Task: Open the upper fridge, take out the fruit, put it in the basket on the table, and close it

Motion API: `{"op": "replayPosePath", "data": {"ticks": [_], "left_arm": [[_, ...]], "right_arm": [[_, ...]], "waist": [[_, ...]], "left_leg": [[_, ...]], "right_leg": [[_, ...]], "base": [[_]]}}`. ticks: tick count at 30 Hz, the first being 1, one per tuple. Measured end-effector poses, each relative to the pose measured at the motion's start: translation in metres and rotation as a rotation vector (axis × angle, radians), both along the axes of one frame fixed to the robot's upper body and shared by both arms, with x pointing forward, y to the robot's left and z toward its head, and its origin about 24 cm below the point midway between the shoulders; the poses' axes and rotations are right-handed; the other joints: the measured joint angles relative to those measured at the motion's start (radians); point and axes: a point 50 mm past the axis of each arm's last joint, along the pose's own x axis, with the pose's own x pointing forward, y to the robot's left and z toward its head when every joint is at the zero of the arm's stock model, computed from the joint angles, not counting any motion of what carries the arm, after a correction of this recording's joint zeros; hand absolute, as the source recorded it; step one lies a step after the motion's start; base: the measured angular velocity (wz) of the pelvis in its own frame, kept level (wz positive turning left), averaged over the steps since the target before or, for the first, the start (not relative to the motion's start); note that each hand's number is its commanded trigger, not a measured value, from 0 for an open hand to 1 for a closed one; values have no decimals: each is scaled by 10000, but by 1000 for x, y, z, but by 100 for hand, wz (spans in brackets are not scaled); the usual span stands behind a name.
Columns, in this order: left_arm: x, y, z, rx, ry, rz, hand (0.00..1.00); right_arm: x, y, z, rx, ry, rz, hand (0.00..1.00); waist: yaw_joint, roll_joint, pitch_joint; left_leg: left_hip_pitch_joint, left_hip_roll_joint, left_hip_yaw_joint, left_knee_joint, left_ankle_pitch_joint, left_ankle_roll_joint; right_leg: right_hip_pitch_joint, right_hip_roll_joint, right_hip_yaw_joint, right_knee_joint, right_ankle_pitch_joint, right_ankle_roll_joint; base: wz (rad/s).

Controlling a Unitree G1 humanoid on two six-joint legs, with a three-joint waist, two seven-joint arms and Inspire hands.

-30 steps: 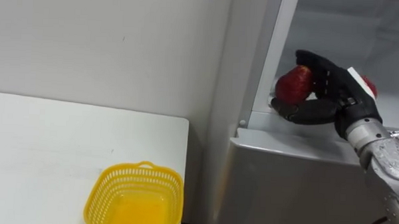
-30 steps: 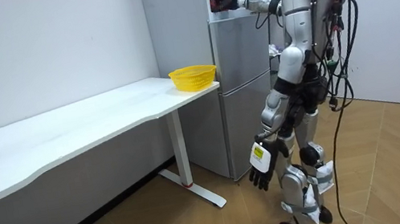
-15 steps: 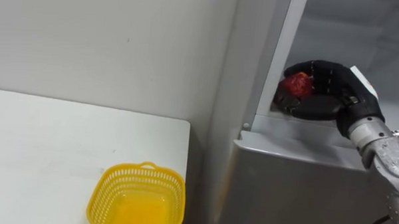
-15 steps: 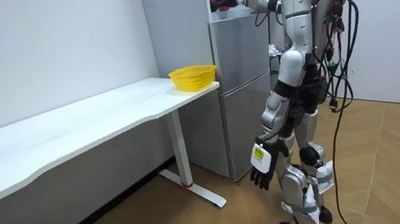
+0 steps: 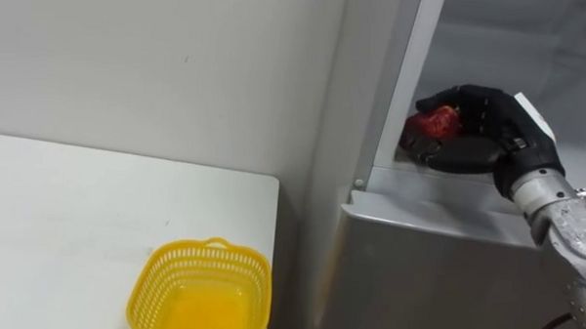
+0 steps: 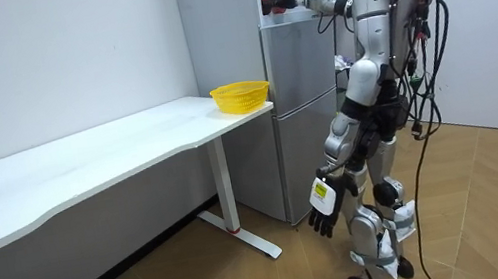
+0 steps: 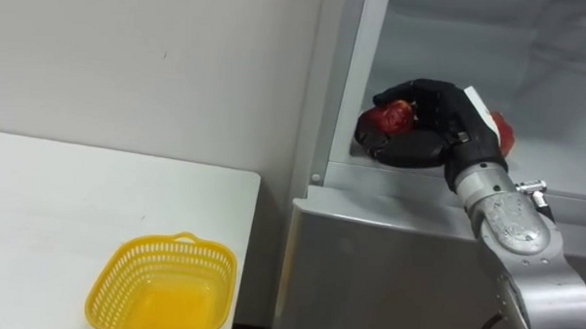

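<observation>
The dark fingers [image 5: 468,100] of the right hand [image 5: 492,130] are curled over the top of 1 red fruit [image 5: 433,122], with the thumb lying under it, so the hand is closed round the fruit. The fruit sits low in this grasp, just above the floor of the upper fridge compartment [image 5: 531,56] and near its front left corner; whether it touches the shelf cannot be told. Behind the hand, in the right eye view, a 2nd red item [image 7: 504,135] shows deeper in the same compartment. The right arm comes in from the lower right and reaches over the top edge of the grey lower fridge door [image 5: 436,277], which is shut.

To the left of the fridge stands a white table [image 5: 57,215]. A yellow basket [image 5: 150,282] sits on its corner nearest the fridge.

In the room view the robot stands upright in front of the fridge, right arm raised to the open upper compartment. Its left hand [image 6: 323,211] hangs at its side by the thigh, fingers loose and pointing down, holding nothing.
</observation>
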Motion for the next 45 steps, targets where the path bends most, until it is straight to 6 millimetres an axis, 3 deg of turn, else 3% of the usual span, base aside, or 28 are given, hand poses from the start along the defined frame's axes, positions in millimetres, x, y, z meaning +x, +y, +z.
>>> {"op": "replayPosePath", "data": {"ticks": [8, 13, 18, 24, 29, 37, 45], "left_arm": [[0, -1, 0, -2, -24, -74, 0], [0, -3, -1, 17, -43, -62, 0], [3, -4, -1, 274, -471, -70, 0], [-1, -6, -3, 362, -550, -81, 0], [-5, -12, -5, 190, -384, -11, 0], [-7, -20, -8, -61, -257, -273, 0], [2, -20, -8, -153, -589, -493, 0]], "right_arm": [[-1, 6, 4, -6, -335, -283, 100], [-7, 14, 12, -444, -890, -507, 100], [-29, 27, 21, -1141, -2229, -882, 100], [-44, 38, 31, -679, -3604, -1617, 100], [-60, 51, 44, -1303, -5177, -2036, 100], [-97, 75, 67, -2495, -7905, -1959, 100], [-110, 98, 68, -3635, -8904, -1563, 100]], "waist": [[15, 129, -10], [13, 231, -63], [-5, 327, -89], [-38, 452, -5], [-47, 550, -4], [-70, 590, -37], [38, 517, -31]], "left_leg": [[74, 13, 89, -134, 0, 0], [35, 20, 153, -127, 2, 2], [-35, 29, 139, -115, 11, 0], [88, 17, 145, -182, 10, 0], [29, 22, 178, -181, 8, -3], [2, 21, 147, -166, 7, -5], [106, 42, 166, -294, 7, -6]], "right_leg": [[-12, 104, 260, -1, 2, -4], [-151, 100, 266, -6, 2, -4], [-204, 50, 282, -40, 2, -3], [-38, 57, 287, -197, 1, -1], [-108, 115, 312, -167, 1, -1], [-86, 115, 289, -144, 1, -2], [-119, 115, 277, 16, -1, 1]], "base": [[-3], [-4], [0], [0], [-1], [0], [-1]]}}
